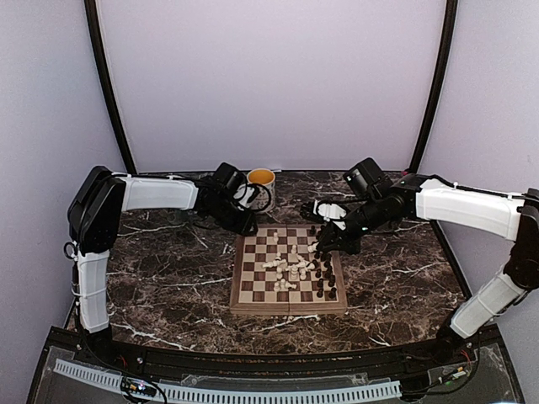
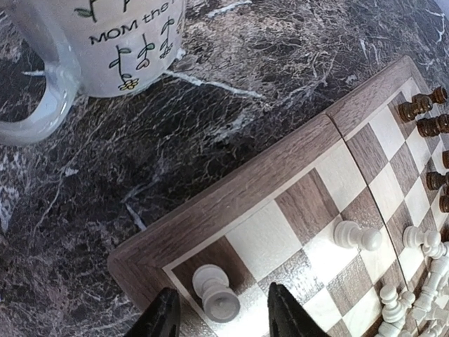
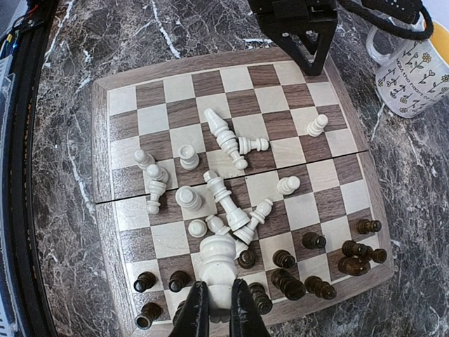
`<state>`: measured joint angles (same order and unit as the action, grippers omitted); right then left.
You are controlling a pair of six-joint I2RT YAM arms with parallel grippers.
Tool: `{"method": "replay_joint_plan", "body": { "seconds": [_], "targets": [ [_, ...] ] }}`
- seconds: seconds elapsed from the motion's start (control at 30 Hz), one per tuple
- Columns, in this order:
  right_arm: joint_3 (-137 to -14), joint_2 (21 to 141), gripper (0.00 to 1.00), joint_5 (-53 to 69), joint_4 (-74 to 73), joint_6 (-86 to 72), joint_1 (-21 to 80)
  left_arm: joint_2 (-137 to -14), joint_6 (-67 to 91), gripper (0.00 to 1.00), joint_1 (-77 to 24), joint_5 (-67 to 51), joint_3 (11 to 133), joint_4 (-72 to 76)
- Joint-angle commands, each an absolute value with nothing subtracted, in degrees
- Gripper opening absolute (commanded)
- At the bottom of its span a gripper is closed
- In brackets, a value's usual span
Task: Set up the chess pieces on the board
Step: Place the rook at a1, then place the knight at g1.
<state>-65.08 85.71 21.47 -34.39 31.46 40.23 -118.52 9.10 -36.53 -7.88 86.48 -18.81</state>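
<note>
We see the whole bench (image 1: 168, 278) from high behind; both wrist cameras look down closely at the chessboard (image 3: 163, 89).

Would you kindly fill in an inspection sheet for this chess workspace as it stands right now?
Surface: dark marbled table with white veins.
Job's things: board lies between the arms; white pieces are jumbled mid-board, several lying down; dark pieces are grouped along one edge; a white rook stands on a corner square.
Clutter: a flower-printed mug stands off the board, beyond its far left corner.
Grippers: left gripper is open astride the white rook; right gripper is shut on a large white piece.
Cables: a black cable loops at the left wrist, beside the mug.
Surroundings: pale lilac walls, dark frame poles.
</note>
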Motion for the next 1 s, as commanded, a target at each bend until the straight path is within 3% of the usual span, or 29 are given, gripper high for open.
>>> {"method": "replay_joint_plan", "body": {
  "seconds": [0.0,0.3,0.5,0.97],
  "targets": [
    [-65.6,86.6,0.02,21.3,-34.8,32.3,40.2,-114.3,9.7,0.48,-36.7,-8.2,85.8,-21.7],
    [-79.4,92.9,0.02,9.4,-44.3,37.4,46.0,-100.0,7.9,0.53,-35.7,-5.1,78.6,-24.9],
    [-88.0,101.6,0.02,-1.0,-49.8,40.9,54.8,-93.3,10.4,0.52,-26.3,0.7,74.7,-25.4],
    [-107.1,119.7,0.02,-2.1,-58.5,41.1,62.4,-85.7,10.5,0.52,-18.2,-3.0,67.0,-18.0]
  ]
}}
